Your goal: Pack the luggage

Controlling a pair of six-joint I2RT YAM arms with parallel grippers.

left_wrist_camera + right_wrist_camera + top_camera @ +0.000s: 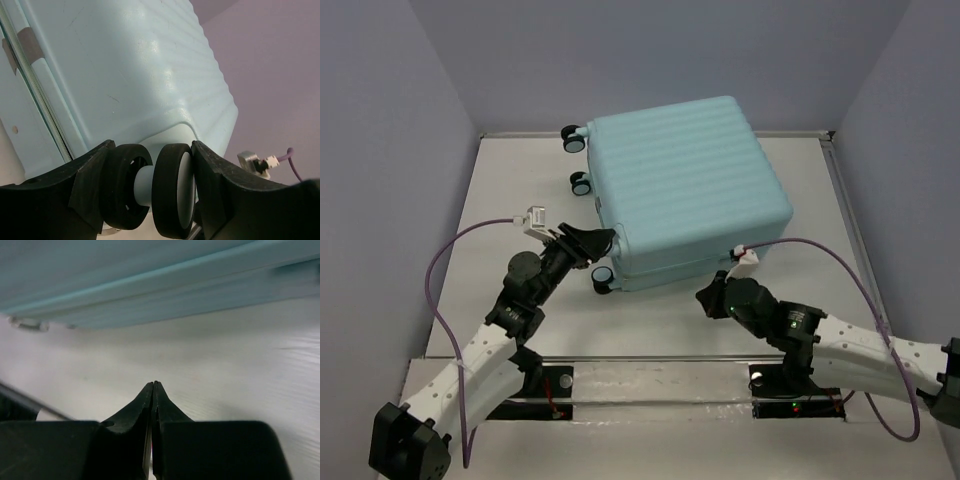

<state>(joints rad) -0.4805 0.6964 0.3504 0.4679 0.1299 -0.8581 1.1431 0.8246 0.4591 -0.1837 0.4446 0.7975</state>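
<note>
Start at the left side of the luggage, the face that carries its wheels. Your left gripper is at the near corner of that side, and the left wrist view shows its jaws standing fairly wide, one finger pressed to each outer face of a twin caster, so the hold is on that wheel pair and on nothing else. Just above the caster in that view are the pale aqua ribbed shell and, further left, the zipper seam running along the case's edge. From overhead, three more casters show on the same left side of the luggage: one below the gripped corner, one midway along and one at the far corner. The luggage itself lies flat and closed on the white table, ribbed shell up, filling the middle of the surface. Moving right along its near edge, your right gripper sits just in front of that edge, toward the right-hand corner and apart from the shell. Its wrist view shows the two fingertips pinched fully together with nothing between them, low over the table, with the luggage's lower edge blurred across the top.
</note>
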